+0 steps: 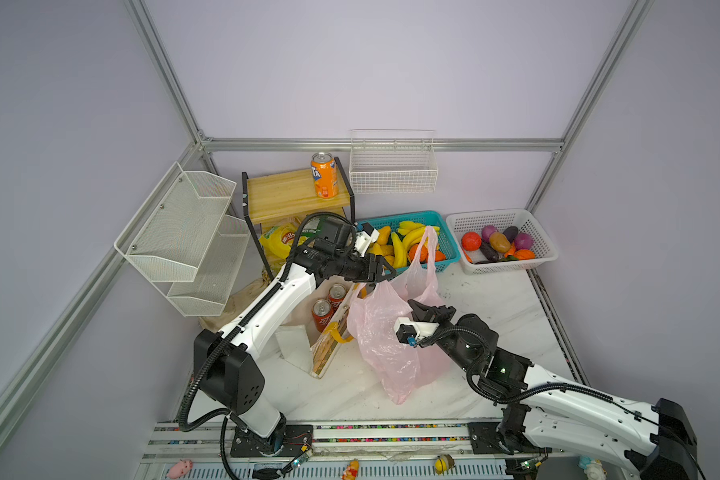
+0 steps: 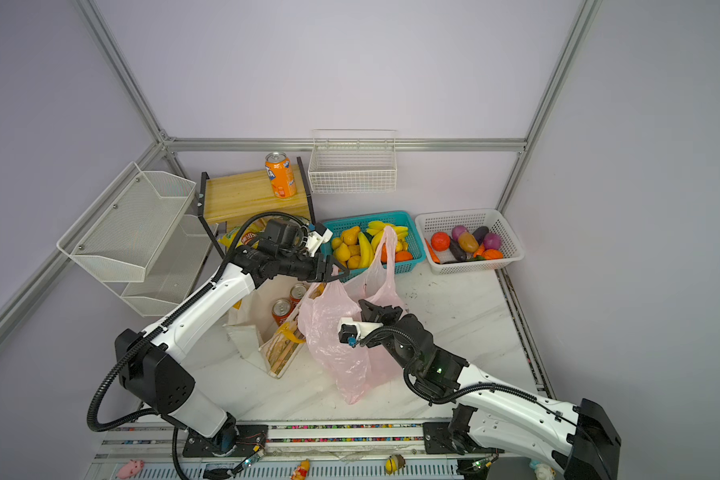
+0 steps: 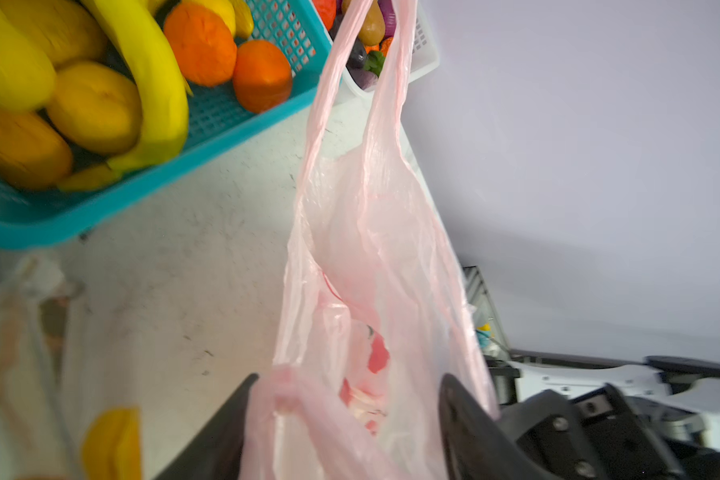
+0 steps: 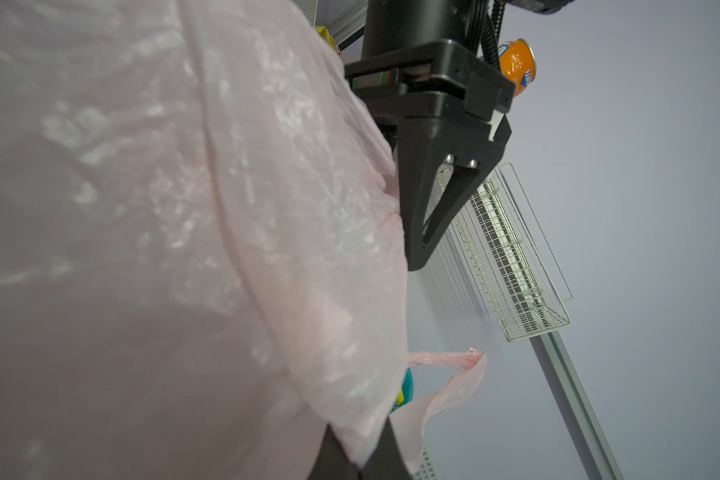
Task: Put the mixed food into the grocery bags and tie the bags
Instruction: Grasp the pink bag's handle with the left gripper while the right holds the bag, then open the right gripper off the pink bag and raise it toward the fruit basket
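While right tool (image 4: 358, 446) pinches pink bag (image 1: 385, 332) | left tool (image 3: 346, 403) half-open (bag between jaws)

Pink bag (image 1: 385, 332) upright, cola cans (image 1: 329, 305) inside tote (image 1: 296, 345)

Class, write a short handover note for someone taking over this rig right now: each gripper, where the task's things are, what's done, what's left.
Left gripper: jaws apart around one handle of the pink plastic bag, not clamped.
Right gripper: shut on the bag's upper side.
Things: two cola cans stand in the white tote beside the bag; toy fruit lies in the teal basket behind.
Done: cans are in the tote.
Left: fruit into the pink bag, which shows something red inside; tie both bags.
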Available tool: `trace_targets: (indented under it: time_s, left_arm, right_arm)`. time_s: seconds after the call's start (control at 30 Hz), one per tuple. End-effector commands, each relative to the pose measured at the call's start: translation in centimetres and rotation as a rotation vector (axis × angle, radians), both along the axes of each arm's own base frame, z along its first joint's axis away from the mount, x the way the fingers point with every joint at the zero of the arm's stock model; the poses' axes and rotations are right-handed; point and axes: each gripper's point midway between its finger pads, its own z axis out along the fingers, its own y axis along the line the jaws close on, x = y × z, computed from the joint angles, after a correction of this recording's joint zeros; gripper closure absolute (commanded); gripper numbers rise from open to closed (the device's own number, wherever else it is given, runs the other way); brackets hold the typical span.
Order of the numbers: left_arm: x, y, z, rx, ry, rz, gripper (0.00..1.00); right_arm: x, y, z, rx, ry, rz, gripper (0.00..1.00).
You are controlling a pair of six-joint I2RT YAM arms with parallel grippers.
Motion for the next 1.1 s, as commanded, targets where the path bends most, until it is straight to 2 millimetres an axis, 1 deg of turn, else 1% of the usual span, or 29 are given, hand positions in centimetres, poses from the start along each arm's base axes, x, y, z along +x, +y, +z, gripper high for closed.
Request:
trace_targets:
  time_s: [0.0, 0.07, 0.1, 0.13, 0.17, 0.2, 0.23, 0.27, 0.3, 0.37, 0.4, 0.43, 0.47, 0.5, 0.57, 0.63, 0.7, 0.73, 0.8, 0.9, 0.97, 1.03, 1.07]
  left_arm:
    - [-1.1, -0.8, 0.9, -0.058, 0.009, -0.049, 0.56]
    - [-1.3, -1.1, 2.5, -0.103, -0.023, -0.064, 0.76]
    - [-1.2, -1.2, 3.4, -0.124, -0.043, -0.065, 0.84]
    - [-1.1, -1.3, 4.6, -0.152, -0.082, -0.065, 0.94]
    - [-0.9, -1.3, 5.9, -0.178, -0.133, -0.060, 1.00]
    - [-0.8, -1.3, 7.1, -0.199, -0.185, -0.058, 1.00]
    - [-0.7, -1.2, 8.7, -0.223, -0.262, -0.058, 1.00]
    - [-0.7, -1.0, 10.4, -0.245, -0.346, -0.050, 1.00]
    - [-0.7, -0.8, 11.9, -0.266, -0.424, -0.046, 1.00]
    - [-1.7, -0.2, 15.1, -0.324, -0.611, -0.057, 1.00]
    - [-2.3, 0.1, 16.2, -0.350, -0.688, -0.061, 1.00]
    - [-2.8, 0.3, 16.8, -0.376, -0.761, -0.068, 1.00]
    - [-3.2, 0.5, 16.6, -0.391, -0.807, -0.073, 1.00]
    - [-3.7, 0.6, 17.0, -0.409, -0.862, -0.078, 1.00]
    - [-3.9, 1.0, 16.4, -0.411, -0.922, -0.066, 1.00]
    - [-4.3, 1.2, 16.2, -0.406, -0.966, -0.066, 1.00]
    - [-4.8, 1.3, 16.2, -0.408, -1.011, -0.080, 1.00]
    - [-5.4, 1.3, 16.1, -0.412, -1.038, -0.101, 1.00]
    - [-6.3, 1.1, 15.8, -0.419, -1.088, -0.140, 1.00]
    - [-7.4, 0.8, 15.1, -0.419, -1.122, -0.209, 1.00]
    - [-7.7, 0.7, 14.6, -0.406, -1.147, -0.235, 1.00]
    - [-8.2, 0.8, 14.3, -0.401, -1.166, -0.253, 1.00]
    - [-8.4, 0.8, 14.2, -0.397, -1.175, -0.264, 1.00]
  right_arm:
    - [0.2, -0.1, 0.4, 0.016, -0.008, -0.021, 1.00]
    - [0.4, -0.2, 0.3, 0.021, 0.006, -0.036, 1.00]
    - [0.5, -0.2, 0.3, 0.025, 0.015, -0.044, 1.00]
    - [0.7, -0.3, 0.2, 0.028, 0.025, -0.057, 1.00]
    - [0.9, -0.5, 0.2, 0.034, 0.035, -0.077, 1.00]
    - [1.1, -0.7, 0.0, 0.038, 0.046, -0.097, 1.00]
    - [1.4, -0.9, 0.1, 0.055, 0.065, -0.125, 1.00]
    - [1.6, -1.2, 0.1, 0.086, 0.096, -0.149, 0.95]
    - [1.6, -1.4, 0.3, 0.122, 0.127, -0.164, 0.87]
    - [1.2, -1.9, 1.2, 0.224, 0.210, -0.177, 0.62]
    - [0.6, -1.8, 1.9, 0.273, 0.252, -0.148, 0.47]
    - [-0.3, -1.6, 3.1, 0.338, 0.303, -0.102, 0.35]
    - [-1.1, -1.6, 4.4, 0.414, 0.345, -0.068, 0.30]
    - [-1.6, -2.0, 5.9, 0.486, 0.365, -0.049, 0.27]
    - [-2.7, -3.0, 8.7, 0.626, 0.408, -0.018, 0.20]
    - [-3.2, -4.0, 10.5, 0.723, 0.439, -0.015, 0.12]
    - [-2.9, -5.0, 11.5, 0.803, 0.456, -0.063, 0.07]
    - [-2.3, -5.6, 11.9, 0.846, 0.460, -0.107, 0.04]
    - [-1.1, -6.4, 12.5, 0.908, 0.455, -0.190, 0.03]
    - [2.1, -6.7, 12.7, 0.973, 0.475, -0.286, 0.03]
    - [5.8, -7.0, 11.9, 1.019, 0.565, -0.314, 0.03]
    - [9.1, -6.6, 10.3, 1.044, 0.688, -0.300, 0.03]
    - [10.5, -6.2, 9.5, 1.040, 0.743, -0.295, 0.03]
